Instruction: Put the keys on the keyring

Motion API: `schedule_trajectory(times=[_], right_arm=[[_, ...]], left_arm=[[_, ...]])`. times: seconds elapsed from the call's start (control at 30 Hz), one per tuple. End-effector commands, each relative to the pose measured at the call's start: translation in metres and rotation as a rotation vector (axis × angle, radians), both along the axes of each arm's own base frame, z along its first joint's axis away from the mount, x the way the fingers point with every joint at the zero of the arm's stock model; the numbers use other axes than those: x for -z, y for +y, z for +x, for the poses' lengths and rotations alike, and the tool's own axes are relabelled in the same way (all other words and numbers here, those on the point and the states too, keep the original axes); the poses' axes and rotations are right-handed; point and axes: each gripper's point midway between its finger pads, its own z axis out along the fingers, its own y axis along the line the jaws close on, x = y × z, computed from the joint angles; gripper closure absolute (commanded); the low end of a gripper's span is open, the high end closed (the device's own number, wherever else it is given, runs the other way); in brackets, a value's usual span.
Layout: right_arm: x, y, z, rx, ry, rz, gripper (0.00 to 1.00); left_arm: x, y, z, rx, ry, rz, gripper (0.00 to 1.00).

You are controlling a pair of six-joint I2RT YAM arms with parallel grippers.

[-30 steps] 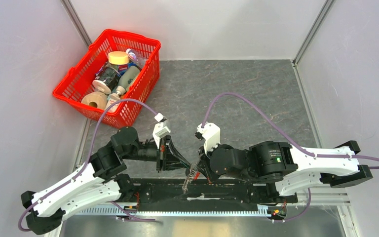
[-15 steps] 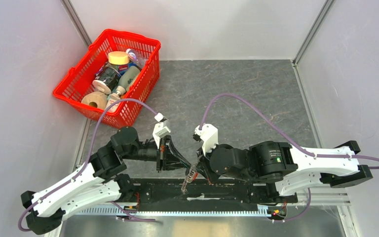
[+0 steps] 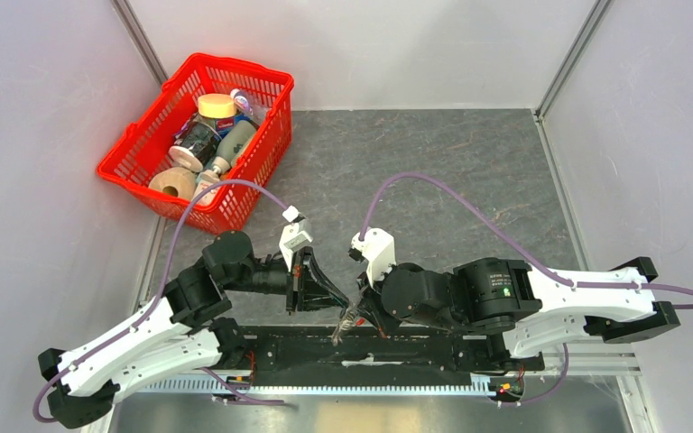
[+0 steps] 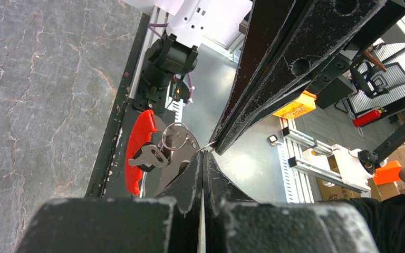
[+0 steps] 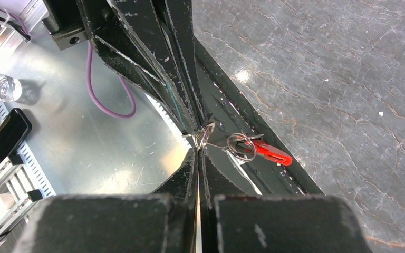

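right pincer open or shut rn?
Shut. Right pincer fingers meet with no gap in its wrist view, tips nipping the keyring wire.

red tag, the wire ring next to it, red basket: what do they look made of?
Red tag: probably moulded plastic; smooth, even colour, soft sheen.
Ring: metal, silvery thin wire with bright glints.
Basket: likely plastic too; glossy red lattice walls, thick moulded rim.
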Motion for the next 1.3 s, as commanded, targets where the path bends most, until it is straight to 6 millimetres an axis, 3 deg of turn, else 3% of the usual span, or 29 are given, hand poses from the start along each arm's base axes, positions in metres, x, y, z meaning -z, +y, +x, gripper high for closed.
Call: schedule_trajectory(times=[0.0, 1.03, 1.27], right_arm=[[-0.017, 0.008, -0.002, -0.016, -0.001, 0.071, 1.00], [-0.016, -0.004, -0.014, -0.145, -0.022, 0.057, 1.00], [-0.025, -0.004, -0.016, -0.170, -0.036, 0.102, 1.00]], left_arm=[[-0.023, -0.001, 0.000, 0.011, -0.071, -0.061, 0.98], [-0.019, -0.007, 0.007, -0.003, -0.067, -0.053, 0.98], [-0.015, -0.010, 0.008, -0.002, -0.057, -0.044, 0.98]])
